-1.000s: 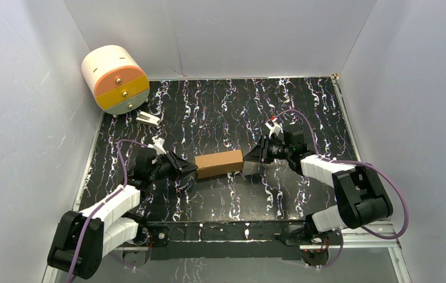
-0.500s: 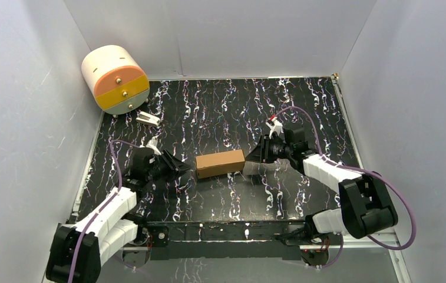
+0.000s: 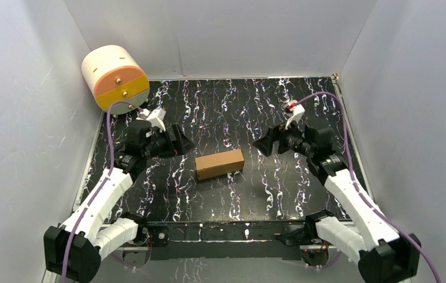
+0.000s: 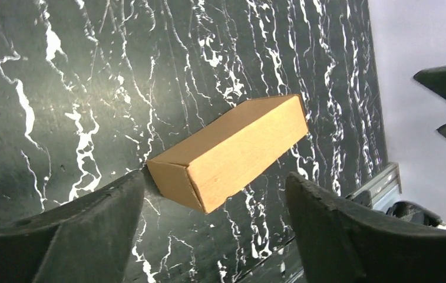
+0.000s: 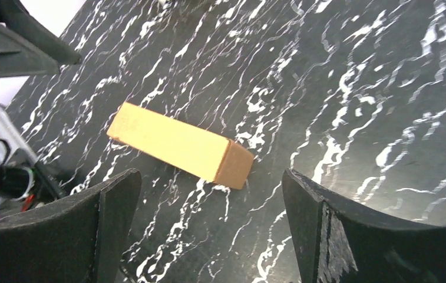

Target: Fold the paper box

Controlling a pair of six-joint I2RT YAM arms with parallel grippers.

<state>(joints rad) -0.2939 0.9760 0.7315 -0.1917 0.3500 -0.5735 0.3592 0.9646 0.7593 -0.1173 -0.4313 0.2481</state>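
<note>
The paper box (image 3: 220, 164) lies on the counter (image 3: 220, 106) as a closed, plain brown rectangular block resting on a long face. It sits between the two pincers, a little nearer the arm bases than either, and touches neither.

The left pincer (image 3: 186, 143) hangs off the box's left end with a strip of black, white-veined counter between them. Its fingers (image 4: 91, 230) are spread wide, and in its wrist view the box lies ahead in the gap between them, one short end turned toward the camera. That end's corner lines up with a fingertip there, but the top view shows them apart.

The right pincer (image 3: 258, 145) stands off the box's right end, slightly farther away, also spread wide with nothing held. In its wrist view the box lies ahead between the fingers (image 5: 350, 236), its square end face nearest.

Behind the left pincer, in the far left corner, stands a cream drawer unit (image 3: 116, 79) with orange and yellow fronts. Purple cables (image 3: 109, 127) loop over both arms.
</note>
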